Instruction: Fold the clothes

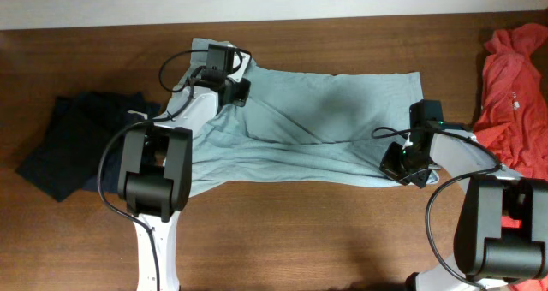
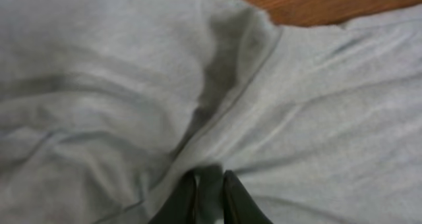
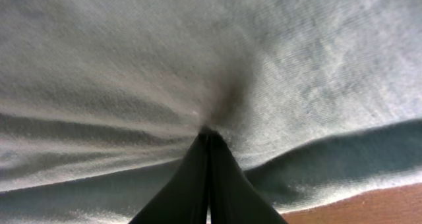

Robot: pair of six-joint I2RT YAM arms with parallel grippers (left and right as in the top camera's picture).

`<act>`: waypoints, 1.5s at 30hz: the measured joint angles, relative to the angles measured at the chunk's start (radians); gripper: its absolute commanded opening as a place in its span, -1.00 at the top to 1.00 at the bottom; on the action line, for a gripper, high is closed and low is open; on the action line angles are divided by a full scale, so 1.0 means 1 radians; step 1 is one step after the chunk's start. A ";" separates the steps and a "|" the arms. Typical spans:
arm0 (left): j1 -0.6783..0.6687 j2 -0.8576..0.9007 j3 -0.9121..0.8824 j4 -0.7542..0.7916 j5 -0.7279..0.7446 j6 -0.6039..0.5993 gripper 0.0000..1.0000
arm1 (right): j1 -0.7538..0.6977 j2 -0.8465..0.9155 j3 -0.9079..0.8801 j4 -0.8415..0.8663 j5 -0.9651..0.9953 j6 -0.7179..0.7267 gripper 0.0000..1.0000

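Pinching the pale grey-blue thin cotton T-shirt (image 1: 317, 128) spread on the brown wooden table (image 1: 300, 231) with left gripper (image 2: 210, 184) opening and right gripper (image 3: 208, 141) clamped on cloth, probably risking a slip or bunching if tugged unevenly.

Left wrist shot is pretty blurry, so the T-shirt (image 2: 316, 118) cloth between the left gripper (image 2: 210, 178) tips is mush. Overhead, the left arm (image 1: 156, 167) covers the shirt's left edge, and the red garment (image 1: 518, 86) runs off frame.
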 measured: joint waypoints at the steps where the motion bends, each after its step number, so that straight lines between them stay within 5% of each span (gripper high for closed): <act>1: 0.002 0.000 0.012 -0.028 -0.002 -0.004 0.53 | 0.000 0.000 0.000 0.002 0.000 -0.003 0.89; 10: 0.006 -0.026 0.240 -0.365 -0.022 -0.019 -0.13 | 0.000 -0.046 0.000 0.077 -0.055 -0.094 0.68; 15: 0.006 -0.135 0.330 -0.540 -0.023 -0.019 -0.53 | 0.000 -0.195 0.017 0.075 -0.080 -0.143 0.14; 20: 0.010 -0.267 0.359 -0.570 -0.023 -0.019 -0.62 | 0.000 -0.322 0.047 0.074 -0.109 -0.161 0.05; 28: 0.079 -0.241 0.364 -0.439 -0.010 -0.014 -0.61 | 0.000 -0.337 0.048 0.064 -0.232 -0.165 0.06; 37: 0.234 0.004 0.363 -0.115 0.158 -0.011 -0.60 | 0.000 -0.337 0.048 0.016 -0.260 -0.186 0.06; 45: 0.227 0.154 0.362 0.074 0.209 -0.027 -0.52 | 0.000 -0.337 0.048 0.005 -0.260 -0.188 0.07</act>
